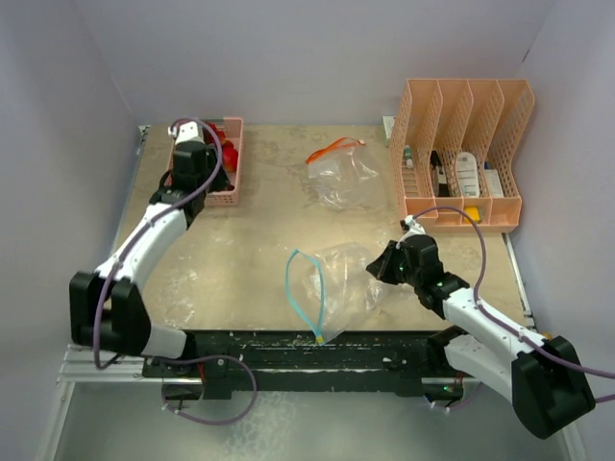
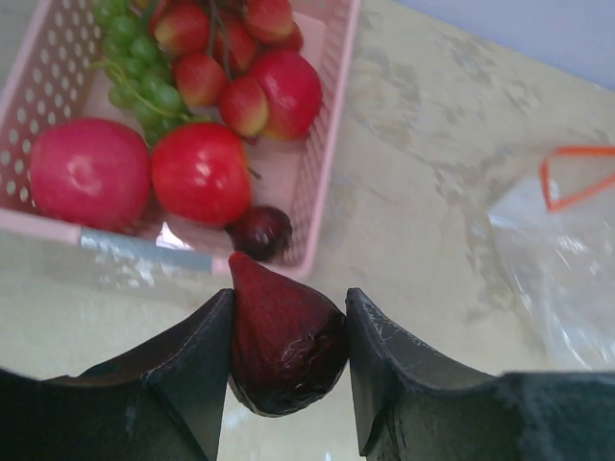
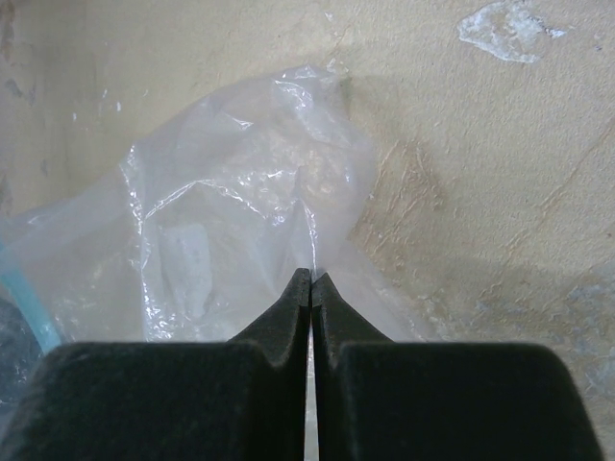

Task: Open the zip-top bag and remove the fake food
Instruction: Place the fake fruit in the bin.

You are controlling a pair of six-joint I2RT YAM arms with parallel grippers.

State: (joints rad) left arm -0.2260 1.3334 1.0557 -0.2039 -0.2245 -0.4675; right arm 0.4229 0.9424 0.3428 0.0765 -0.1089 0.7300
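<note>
— So, which way does the fake fig (image 2: 286, 355) point?
— Tip toward the pink basket (image 2: 325, 163), lengthwise in the clamping left claw (image 2: 288, 331). Right claw (image 3: 310, 280) pinches the zip-top bag (image 3: 221, 221) film.

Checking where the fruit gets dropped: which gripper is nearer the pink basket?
Left. The left gripper, shut on a dark red fruit, is right at the pink basket; the right gripper pinches the blue-zip bag across the table, well away from it.
</note>
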